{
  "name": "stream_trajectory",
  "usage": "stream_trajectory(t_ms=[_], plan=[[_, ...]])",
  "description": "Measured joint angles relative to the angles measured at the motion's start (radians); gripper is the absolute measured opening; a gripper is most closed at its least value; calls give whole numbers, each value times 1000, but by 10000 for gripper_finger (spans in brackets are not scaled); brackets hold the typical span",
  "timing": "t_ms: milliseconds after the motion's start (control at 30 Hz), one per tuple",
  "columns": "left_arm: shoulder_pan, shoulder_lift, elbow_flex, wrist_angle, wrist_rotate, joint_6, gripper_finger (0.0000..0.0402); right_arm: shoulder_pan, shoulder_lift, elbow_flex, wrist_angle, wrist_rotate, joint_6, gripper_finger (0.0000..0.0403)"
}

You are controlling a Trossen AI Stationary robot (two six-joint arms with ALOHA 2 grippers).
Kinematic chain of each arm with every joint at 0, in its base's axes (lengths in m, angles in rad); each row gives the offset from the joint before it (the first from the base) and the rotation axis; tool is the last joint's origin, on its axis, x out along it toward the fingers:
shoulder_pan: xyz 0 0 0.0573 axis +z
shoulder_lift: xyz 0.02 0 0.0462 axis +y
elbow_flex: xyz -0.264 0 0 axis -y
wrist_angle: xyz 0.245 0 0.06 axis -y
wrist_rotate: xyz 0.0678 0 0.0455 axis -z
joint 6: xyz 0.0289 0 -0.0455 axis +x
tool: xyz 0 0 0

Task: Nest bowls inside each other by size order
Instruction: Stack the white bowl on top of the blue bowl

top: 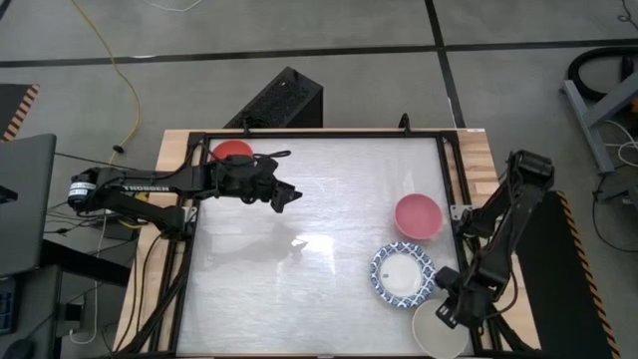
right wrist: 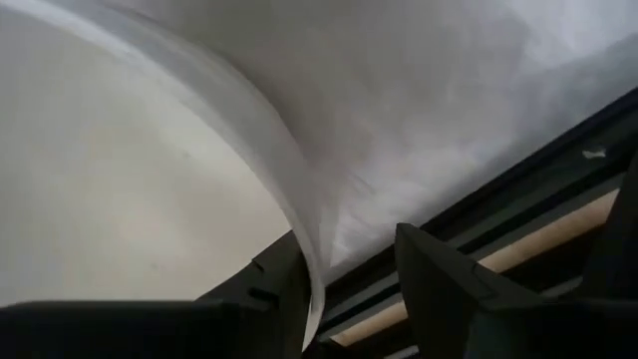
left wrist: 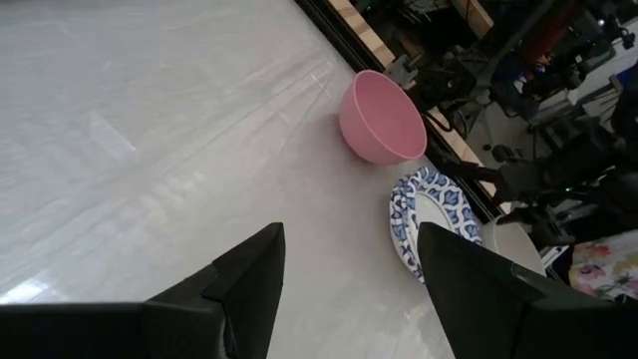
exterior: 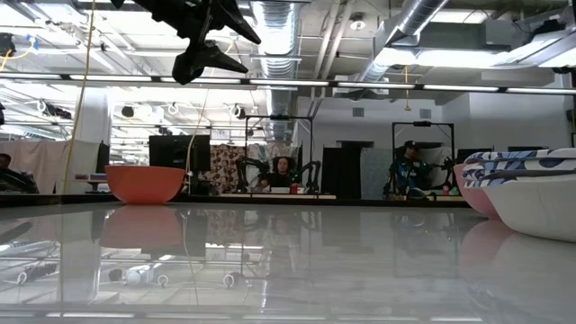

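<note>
High view: right end effector (top: 446, 311) at the table's (top: 299, 289) near right corner.
Its fingers straddle the plain cream-white round bowl's (top: 436, 332) rim; left end effector (top: 286, 196) hovers, spread, empty.

Light: even brightness is thrown from ceiling fixtures (exterior: 270, 13).
Glare: streaks are mirrored on the glossy table (top: 319, 249).
Shadows: soft ones are cast.
Focus: the right wrist view is blurred.

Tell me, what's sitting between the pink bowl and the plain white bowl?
The blue-patterned bowl lies between the pink bowl and the plain white bowl, seen in the high view.
</note>
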Motion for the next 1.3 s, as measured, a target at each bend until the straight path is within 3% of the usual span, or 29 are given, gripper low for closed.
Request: stream_trajectory(t_ms=[133,400,467,833,1167,1300], plan=[[0,0,0,0,0,0,219,-19,16,0,11,-59,-7,146],[0,0,0,0,-2,0,219,-26,19,0,34,-89,-9,27],[0,0,0,0,-1,0,219,-26,18,1,55,-89,-12,13],[0,0,0,0,-1,0,219,-26,-8,6,102,-85,0,12],[0,0,0,-1,0,1,219,-35,-76,105,14,-13,0,11],[0,0,0,-1,0,41,219,-79,-101,161,-110,-2,2,11]])
